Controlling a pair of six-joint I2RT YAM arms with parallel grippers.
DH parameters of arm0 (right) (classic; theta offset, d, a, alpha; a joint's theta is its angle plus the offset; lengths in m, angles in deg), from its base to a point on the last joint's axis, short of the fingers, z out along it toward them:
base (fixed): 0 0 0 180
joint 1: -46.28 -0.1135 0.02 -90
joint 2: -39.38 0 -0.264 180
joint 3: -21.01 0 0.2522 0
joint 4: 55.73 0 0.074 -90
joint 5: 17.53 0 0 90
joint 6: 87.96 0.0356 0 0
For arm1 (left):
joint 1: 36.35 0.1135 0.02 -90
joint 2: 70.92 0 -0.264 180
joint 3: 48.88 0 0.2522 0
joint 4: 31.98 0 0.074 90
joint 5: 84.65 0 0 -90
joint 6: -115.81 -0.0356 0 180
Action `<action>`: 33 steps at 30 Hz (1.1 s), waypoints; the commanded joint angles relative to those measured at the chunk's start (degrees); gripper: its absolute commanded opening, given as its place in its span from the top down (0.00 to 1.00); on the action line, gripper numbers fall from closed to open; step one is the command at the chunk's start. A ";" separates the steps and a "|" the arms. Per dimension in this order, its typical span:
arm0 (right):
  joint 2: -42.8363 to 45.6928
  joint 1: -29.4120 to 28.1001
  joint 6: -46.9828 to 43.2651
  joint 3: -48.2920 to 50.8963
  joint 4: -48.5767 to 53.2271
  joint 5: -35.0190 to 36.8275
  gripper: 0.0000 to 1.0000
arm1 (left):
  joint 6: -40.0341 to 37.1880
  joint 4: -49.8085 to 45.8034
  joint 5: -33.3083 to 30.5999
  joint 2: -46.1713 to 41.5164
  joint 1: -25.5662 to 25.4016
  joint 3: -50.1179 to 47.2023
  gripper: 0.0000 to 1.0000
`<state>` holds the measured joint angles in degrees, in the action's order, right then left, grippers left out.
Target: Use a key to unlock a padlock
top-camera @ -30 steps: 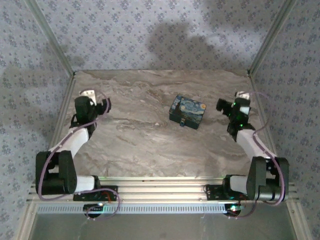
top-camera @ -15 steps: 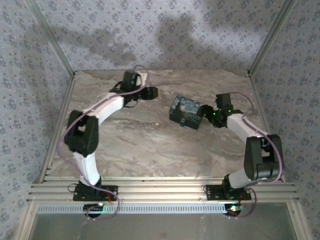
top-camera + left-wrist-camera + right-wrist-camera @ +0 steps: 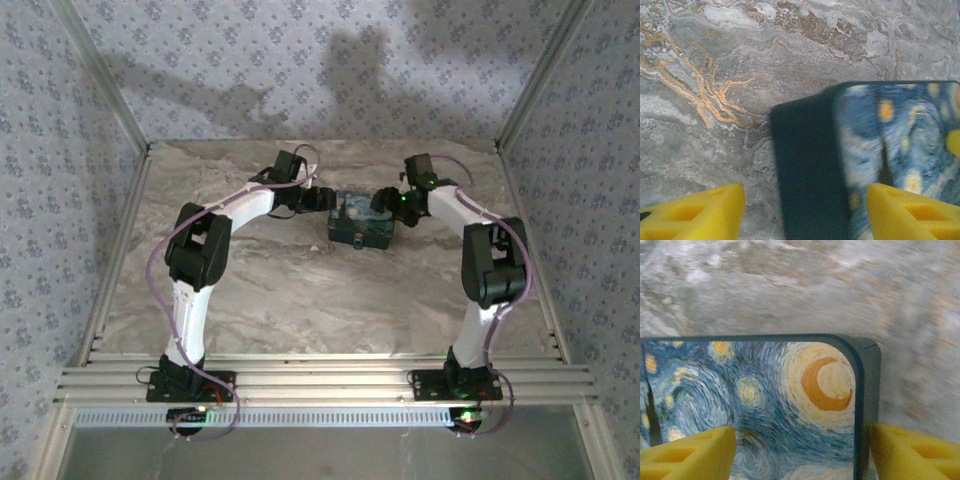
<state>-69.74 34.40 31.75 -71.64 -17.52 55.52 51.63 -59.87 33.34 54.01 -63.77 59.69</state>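
The box (image 3: 360, 222), a chunky block with a blue and yellow night-sky face and dark sides, lies flat at the table's far middle. My left gripper (image 3: 325, 200) reaches its left end. In the left wrist view the left gripper (image 3: 802, 215) is open; it straddles the box's (image 3: 810, 170) dark side, one yellow fingertip (image 3: 912, 212) over the printed face, the other over the table. My right gripper (image 3: 385, 203) is at the right end. The right wrist view shows it (image 3: 800, 455) open over the moon corner (image 3: 825, 382). A tiny blue bit, apparently the latch with its lock, sticks out at the near side.
The marble-patterned tabletop (image 3: 260, 290) stretches out in front of the box. Patterned walls with metal corner posts (image 3: 525, 90) close in the back and sides. Both arms arch inward from their bases at the near rail (image 3: 320, 385).
Both arms have swung in from the table's sides to the box's two ends. The box has shifted slightly left and back. Both pairs of jaws have narrowed.
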 commanded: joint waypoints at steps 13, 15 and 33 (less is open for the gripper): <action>-19.07 -10.84 5.82 -27.92 5.63 -0.90 0.32 | 6.18 6.72 4.92 -2.77 9.67 -7.66 0.39; -19.55 -11.14 8.51 -29.38 5.68 0.01 0.32 | 4.92 4.58 4.93 -2.58 10.44 -6.00 0.40; -3.03 -6.05 0.79 -22.21 12.72 4.53 0.15 | -0.85 -25.36 -18.65 -4.72 28.09 11.22 0.33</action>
<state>-77.48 28.92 35.44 -96.87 -7.12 58.14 50.45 -77.33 19.99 47.10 -36.79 65.00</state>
